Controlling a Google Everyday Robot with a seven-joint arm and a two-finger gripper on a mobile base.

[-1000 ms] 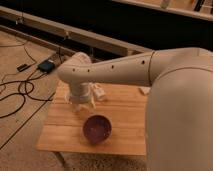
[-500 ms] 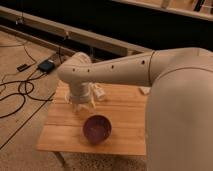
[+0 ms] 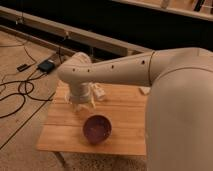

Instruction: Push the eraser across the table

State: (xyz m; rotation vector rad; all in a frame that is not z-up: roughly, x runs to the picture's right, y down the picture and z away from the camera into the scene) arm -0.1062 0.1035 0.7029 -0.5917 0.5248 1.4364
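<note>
The low wooden table stands in the middle of the camera view. My white arm reaches over it from the right. My gripper points down at the table's left part, well above the planks. The black eraser is not visible; it may be hidden under the wrist or gripper. A purple bowl sits on the table just in front and to the right of the gripper. A clear plastic bottle lies right behind the gripper.
A small pale beige block lies near the table's far edge, partly behind my arm. Black cables and a small dark box lie on the carpet to the left. A low ledge runs along the dark wall behind.
</note>
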